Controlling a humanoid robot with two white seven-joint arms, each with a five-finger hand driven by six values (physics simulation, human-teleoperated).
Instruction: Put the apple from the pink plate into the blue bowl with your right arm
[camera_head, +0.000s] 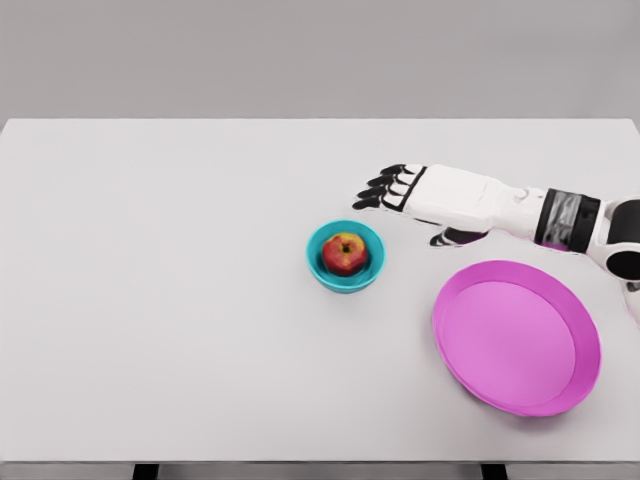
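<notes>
Apple (345, 253) sits inside the blue bowl (322, 266); pink plate (450, 340) bare; right hand (400, 188) hovers beyond the bowl, fingers loosely extended, holding nothing.

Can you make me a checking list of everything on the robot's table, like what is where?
Surface: flat white table, mostly bare.
Job's things: round red apple sits inside the small blue bowl; the big round pink plate has nothing on it.
Clutter: nothing seen.
Grippers: right hand, white with black fingers, is open, holds nothing, and shows beyond the bowl to its right, with a gap between them; left hand not in view.
Cables: nothing seen.
Surroundings: plain grey wall behind the table.
</notes>
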